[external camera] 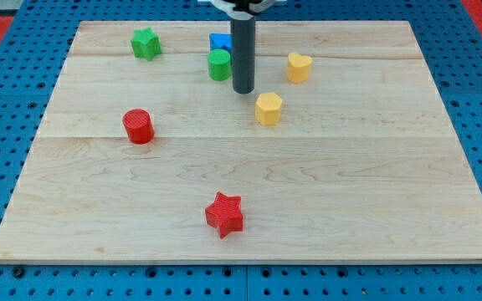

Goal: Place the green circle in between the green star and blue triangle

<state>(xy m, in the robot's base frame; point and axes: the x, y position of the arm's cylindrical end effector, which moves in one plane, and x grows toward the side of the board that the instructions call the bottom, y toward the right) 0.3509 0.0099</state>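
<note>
The green circle (219,64) stands near the view's top, just left of centre. The blue triangle (218,41) sits right behind it, touching or nearly touching, partly hidden by the rod. The green star (146,43) lies further to the view's left along the top edge, well apart from the circle. My tip (243,90) rests on the board just right of the green circle and slightly below it, close to its side.
A yellow heart (299,67) lies right of the rod, a yellow hexagon (269,109) just below-right of my tip. A red cylinder (138,126) is at the left, a red star (224,213) near the bottom. The wooden board (375,184) sits on blue pegboard.
</note>
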